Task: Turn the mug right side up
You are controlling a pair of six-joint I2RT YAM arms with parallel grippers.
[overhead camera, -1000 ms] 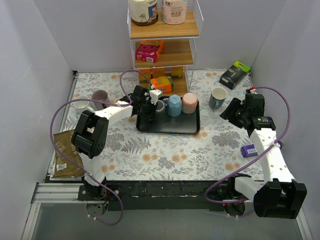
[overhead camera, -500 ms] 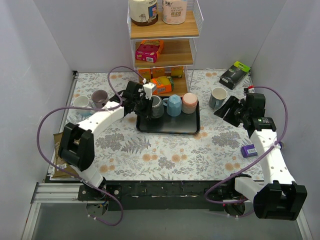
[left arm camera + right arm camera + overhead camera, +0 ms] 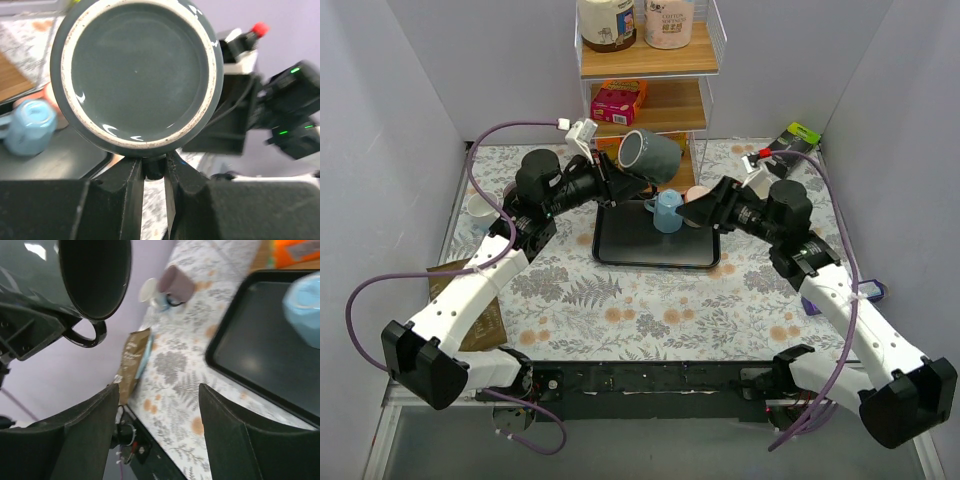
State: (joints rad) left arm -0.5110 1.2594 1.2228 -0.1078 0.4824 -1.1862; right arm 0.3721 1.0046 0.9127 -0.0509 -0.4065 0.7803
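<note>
Two grippers face each other above the black tray point(image 3: 650, 245), seen from the top external camera. The left gripper point(image 3: 616, 180) holds the grey mug point(image 3: 650, 155) in the air, clear of the tray and in front of the wooden shelf rack point(image 3: 645, 62). The mug lies on its side, neither mouth up nor mouth down.

Left wrist view: the mug's flat base, with its pale unglazed foot ring, faces the camera. The two dark fingers point(image 3: 127, 185) are drawn narrow and clamp the handle just under the mug body.

Right wrist view: the dark open mouth of the grey mug point(image 3: 75, 275) faces this camera, and the handle loop hangs below it in the left gripper's fingers. The right gripper point(image 3: 159, 395) is spread wide with nothing between its fingers; it is near the mug but apart from it.

On the tray, a blue mug point(image 3: 667, 210) appears to stand base up. A pink mug point(image 3: 697, 195) just beside it is partly hidden by the right gripper.

On the floral table point(image 3: 650, 310), a purple mug point(image 3: 176, 284) and a white cup point(image 3: 150, 290) sit together at the far left. A brown packet point(image 3: 470, 320) lies at the near left edge, and a green-and-black box point(image 3: 790, 145) lies at the far right.
</note>
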